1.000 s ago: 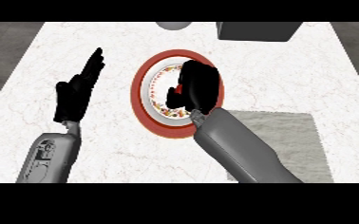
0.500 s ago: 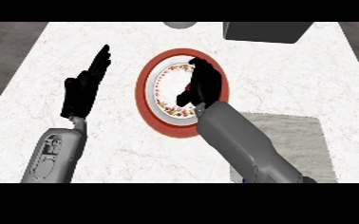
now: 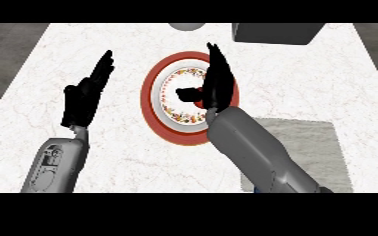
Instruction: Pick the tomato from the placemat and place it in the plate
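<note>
A white marble table [image 3: 133, 160] fills the view, with a grey placemat [image 3: 310, 145] at its right side and a dark box [image 3: 277, 32] at the far edge. The tomato [image 3: 198, 102] is in the middle of the red-rimmed plate [image 3: 151, 105], well apart from the placemat. Only a small red patch of it shows, beside the thumb of the right hand [image 3: 218, 80], and whether they touch I cannot tell. This hand's fingers [image 3: 215, 60] are straight and hold nothing. The left hand [image 3: 85, 95] rests open at the left. I judge the tomato to be light, smooth and rather soft, and round enough to roll. It is best taken around its widest part, without squeezing.
</note>
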Controlling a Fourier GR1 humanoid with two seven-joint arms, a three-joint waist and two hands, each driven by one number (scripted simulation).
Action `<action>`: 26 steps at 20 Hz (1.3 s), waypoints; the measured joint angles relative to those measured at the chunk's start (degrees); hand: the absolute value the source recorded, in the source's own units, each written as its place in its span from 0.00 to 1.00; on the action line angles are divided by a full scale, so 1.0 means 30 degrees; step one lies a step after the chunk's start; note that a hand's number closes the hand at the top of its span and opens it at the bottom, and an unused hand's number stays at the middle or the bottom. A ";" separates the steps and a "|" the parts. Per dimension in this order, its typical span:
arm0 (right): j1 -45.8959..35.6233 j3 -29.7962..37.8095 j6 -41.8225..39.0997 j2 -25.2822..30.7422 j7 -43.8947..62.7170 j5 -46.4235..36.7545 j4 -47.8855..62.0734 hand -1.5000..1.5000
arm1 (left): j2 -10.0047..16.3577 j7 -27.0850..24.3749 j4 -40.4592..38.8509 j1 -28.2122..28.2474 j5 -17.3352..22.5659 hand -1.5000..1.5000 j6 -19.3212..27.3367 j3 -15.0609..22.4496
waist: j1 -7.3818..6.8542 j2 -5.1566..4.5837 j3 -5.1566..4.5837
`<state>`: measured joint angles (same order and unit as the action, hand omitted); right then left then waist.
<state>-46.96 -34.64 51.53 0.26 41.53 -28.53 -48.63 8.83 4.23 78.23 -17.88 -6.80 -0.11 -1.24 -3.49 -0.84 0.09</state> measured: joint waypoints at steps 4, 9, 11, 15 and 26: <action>0.0928 0.0745 0.2028 0.0021 -0.0604 0.0168 -0.1101 0.00 | 0.0137 0.0034 0.0358 0.0593 0.0011 0.50 0.0150 -0.0234 | 0.0588 0.0202 -0.0010; 0.3700 0.1260 0.3156 0.0663 -0.0626 -0.0837 -0.4224 0.00 | 0.0307 0.0019 0.0475 0.1125 0.0111 0.50 0.0286 -0.0642 | 0.1357 0.0404 -0.0027; 0.5215 0.1406 0.3320 0.1347 -0.0657 -0.1091 -0.6042 0.00 | 0.0374 0.0194 0.0712 0.1143 0.0156 0.50 0.0283 -0.0728 | 0.1496 0.0432 -0.0030; 0.8877 0.1254 0.3341 0.2987 -0.1148 -0.0815 -1.0137 0.00 | 0.0398 0.0361 0.0786 0.1152 0.0185 0.50 0.0284 -0.0841 | 0.1562 0.0411 -0.0030; 1.5646 0.2165 0.2823 0.6105 -0.5770 0.2858 -1.5856 0.00 | 0.0138 0.0672 0.1225 0.1058 -0.0175 0.50 0.0232 -0.0642 | 0.1277 0.0308 -0.0023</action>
<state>-0.03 -28.15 60.00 18.58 24.22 -19.95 -96.20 9.24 6.24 81.90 -14.71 -7.32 0.58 -3.16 0.34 0.08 0.02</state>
